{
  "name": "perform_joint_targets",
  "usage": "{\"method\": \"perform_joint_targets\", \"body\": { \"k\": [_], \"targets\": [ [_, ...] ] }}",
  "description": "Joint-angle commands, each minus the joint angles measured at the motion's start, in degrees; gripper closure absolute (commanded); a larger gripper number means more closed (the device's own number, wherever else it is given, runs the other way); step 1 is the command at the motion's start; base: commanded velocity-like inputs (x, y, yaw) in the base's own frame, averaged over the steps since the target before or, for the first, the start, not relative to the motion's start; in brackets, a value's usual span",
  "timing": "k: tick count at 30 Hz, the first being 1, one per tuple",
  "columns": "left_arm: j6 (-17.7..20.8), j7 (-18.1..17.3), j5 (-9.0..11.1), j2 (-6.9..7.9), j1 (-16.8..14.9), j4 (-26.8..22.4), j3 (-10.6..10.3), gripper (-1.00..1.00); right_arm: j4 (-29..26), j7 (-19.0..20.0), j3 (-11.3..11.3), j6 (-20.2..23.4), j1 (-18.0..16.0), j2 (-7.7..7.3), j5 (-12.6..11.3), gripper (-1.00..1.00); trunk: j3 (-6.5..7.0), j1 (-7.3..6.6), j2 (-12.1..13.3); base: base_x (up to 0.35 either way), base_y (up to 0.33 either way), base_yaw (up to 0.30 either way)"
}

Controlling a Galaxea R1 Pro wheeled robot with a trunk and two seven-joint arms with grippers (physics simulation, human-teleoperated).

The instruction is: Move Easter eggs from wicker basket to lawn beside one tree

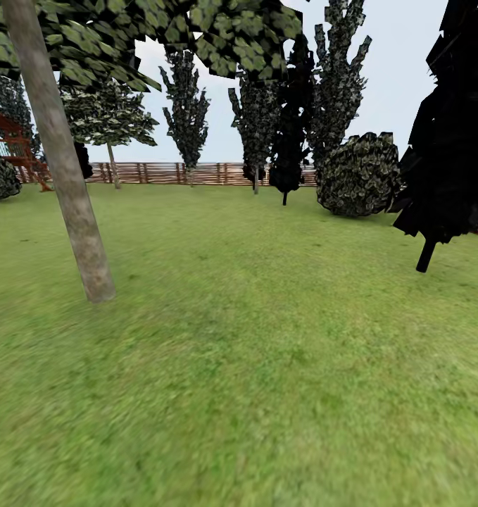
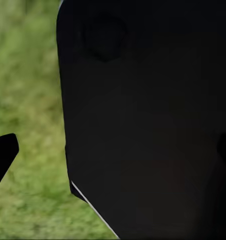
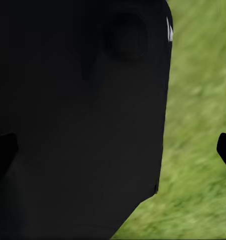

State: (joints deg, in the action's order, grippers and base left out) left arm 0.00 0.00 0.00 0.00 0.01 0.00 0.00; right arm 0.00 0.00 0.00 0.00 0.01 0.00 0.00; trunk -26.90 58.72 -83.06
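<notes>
Open garden lawn with a pale-trunked tree close at the left.

The lawn point(image 1: 267, 366) of mottled green grass covers most of the head view and reaches back to the brown slat fence point(image 1: 196, 172). The tree point(image 1: 63, 169) stands at the left; its slim grey-beige trunk has its long axis nearly upright, leaning a little so the top points to the left, and its base meets the grass. Farther back stand an all-black tree point(image 1: 450, 141), a round dark bush point(image 1: 358, 176) and, at the far left, a red-brown playset point(image 1: 13, 144). In each wrist view a large dark body blocks much of the picture. The left gripper point(image 2: 113, 150) and the right gripper point(image 3: 113, 150) show only dark fingertips at the edges over blurred grass; their fingers are spread.
</notes>
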Motion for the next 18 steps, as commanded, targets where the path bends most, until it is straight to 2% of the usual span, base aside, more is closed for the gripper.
{"method": "perform_joint_targets", "body": {
  "k": [1, 5, 14, 15, 18],
  "targets": [
    [0.0, 0.0, 0.0, 0.0, -0.01, 0.0, 0.0, -1.0, 0.0, 0.0, 0.0, 0.0, -0.01, 0.0, 0.0, -1.0, -0.03, 0.0, -0.02, 0.0, 0.0, 0.0],
    [0.09, 0.0, -0.09, 0.18, -0.01, -0.26, 0.09, -1.0, -0.36, 0.0, 0.25, 0.23, -1.0, -0.09, 0.01, -1.0, -0.03, 0.0, -0.02, 0.0, 0.0, 0.0],
    [0.02, 0.0, 0.22, 3.08, -0.01, -1.32, 0.09, -1.0, -1.42, -0.09, 0.06, -1.2, -3.79, 0.22, -0.37, -1.0, -0.03, 0.0, -0.02, 0.0, 0.0, 0.0],
    [0.01, 0.0, 0.24, 5.53, -0.01, -1.32, 0.09, -1.0, -1.42, -0.09, 0.07, -8.18, -3.79, 0.2, -0.38, -1.0, -0.03, 0.0, -0.02, 0.0, 0.0, 0.0],
    [0.02, 0.0, 0.25, 5.37, -0.02, -1.32, 0.09, -1.0, -1.41, -0.09, 0.12, -8.31, -3.79, 0.18, -0.42, -1.0, -0.03, 0.0, -0.02, 0.0, 0.0, 0.0]
  ]
}}
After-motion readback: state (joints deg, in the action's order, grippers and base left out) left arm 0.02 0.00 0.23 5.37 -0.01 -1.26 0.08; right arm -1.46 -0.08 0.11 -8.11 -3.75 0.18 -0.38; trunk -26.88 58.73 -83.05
